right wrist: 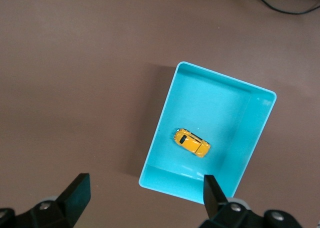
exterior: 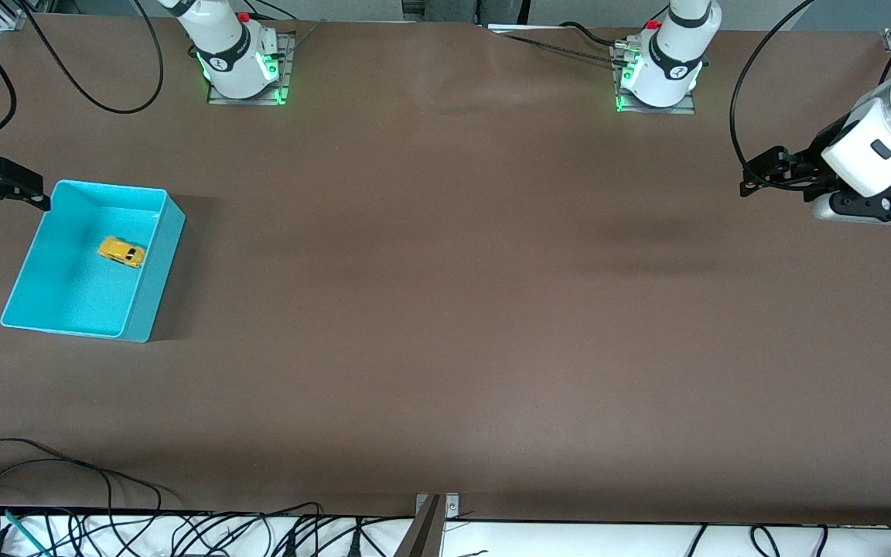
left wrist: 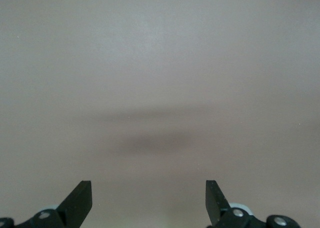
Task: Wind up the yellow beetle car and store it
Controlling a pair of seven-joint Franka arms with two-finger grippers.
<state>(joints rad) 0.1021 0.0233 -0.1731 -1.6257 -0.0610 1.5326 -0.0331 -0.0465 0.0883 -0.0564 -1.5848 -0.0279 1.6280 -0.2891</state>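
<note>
Already, the yellow beetle car (exterior: 121,251) was found lying inside the turquoise bin (exterior: 153,292), which was set on the brown table (exterior: 445,325) toward the right arm's end. The right gripper (exterior: 24,188) was held up just beside the bin's rim, its jaws spread wide with nothing between them, and the car could be seen below it in the right wrist view (right wrist: 192,142). The left gripper (exterior: 755,179) was kept waiting over bare table at the left arm's end, its jaws spread wide and empty too.
</note>
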